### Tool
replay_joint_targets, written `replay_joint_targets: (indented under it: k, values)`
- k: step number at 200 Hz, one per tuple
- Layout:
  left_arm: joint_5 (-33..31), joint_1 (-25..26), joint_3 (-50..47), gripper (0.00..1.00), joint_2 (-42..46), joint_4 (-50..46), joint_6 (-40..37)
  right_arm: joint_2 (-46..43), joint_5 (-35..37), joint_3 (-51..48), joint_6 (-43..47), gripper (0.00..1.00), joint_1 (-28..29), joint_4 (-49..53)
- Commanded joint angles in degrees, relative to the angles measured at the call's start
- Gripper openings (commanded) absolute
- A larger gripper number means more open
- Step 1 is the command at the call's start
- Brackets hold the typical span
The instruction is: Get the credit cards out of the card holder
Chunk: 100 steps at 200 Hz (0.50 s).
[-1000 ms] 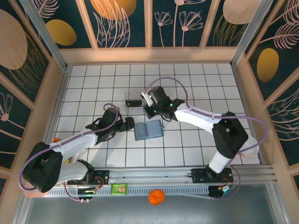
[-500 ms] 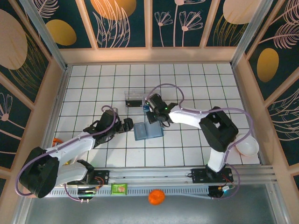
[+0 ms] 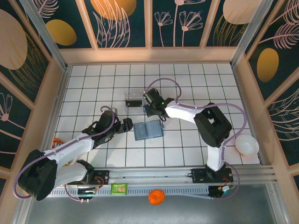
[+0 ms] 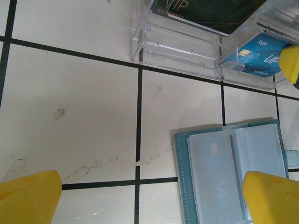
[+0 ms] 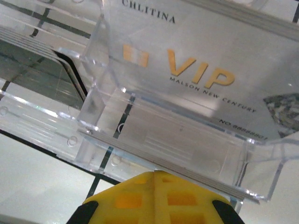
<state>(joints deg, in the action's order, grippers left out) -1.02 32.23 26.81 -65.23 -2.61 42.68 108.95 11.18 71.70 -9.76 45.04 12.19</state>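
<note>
Over the clear tray, right gripper [image 5: 156, 189]: yellow fingers pressed flat together with nothing between them, nose-on to the tray wall. From above, right gripper [image 3: 149, 110] sits just right of the tray, its arm reaching in from the right.
Right fingertip [image 4: 290, 63]: at the end of the bright blue plastic card [image 4: 259, 56]; can't tell if they touch.
Left gripper [image 4: 149, 205]: jaws spread wide and empty. One yellow finger is over bare tile, the other over the holder's right edge. From above, left gripper [image 3: 127, 124] is just left of the holder.
Holder: small teal-blue book-fold card holder [image 3: 148, 129], lying open and flat near table centre, on the near side of the tray and apart from it. In the left wrist view the card holder [image 4: 183, 182] shows stitched edges.
Sleeve card: pale silver card marked VIP [image 4: 217, 179], inside the holder's clear sleeve.
Tray: clear acrylic divided tray [image 4: 180, 49]. The blue card is in its right-end compartment and a dark card with VIP lettering [image 4: 210, 11] is in the main bay.
Tray, right wrist view [image 5: 93, 116]: pale grey card with gold VIP lettering [image 5: 187, 60] behind the clear wall; can't tell if it is the dark card.
Table: white tiled table with black grid lines [image 3: 93, 84].
Edges: white round bowl [image 3: 246, 144] far right; green packet [image 3: 119, 188] and orange round object [image 3: 156, 197] on the near rail strip.
</note>
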Motion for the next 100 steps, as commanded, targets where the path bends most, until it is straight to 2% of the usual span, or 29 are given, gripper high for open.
replay_joint_targets:
  k: [1, 100]
  values:
    - [-0.72, -0.33, -0.66, 0.99, 0.94, -0.81, -0.57, 1.35, 1.74, 1.69, -0.33, 0.00, -0.24, 0.19]
    - [-0.05, -0.37, -0.52, 0.99, 0.54, -0.38, -0.43, 1.51, 1.58, 2.61, -0.81, 0.00, -0.30, 0.21]
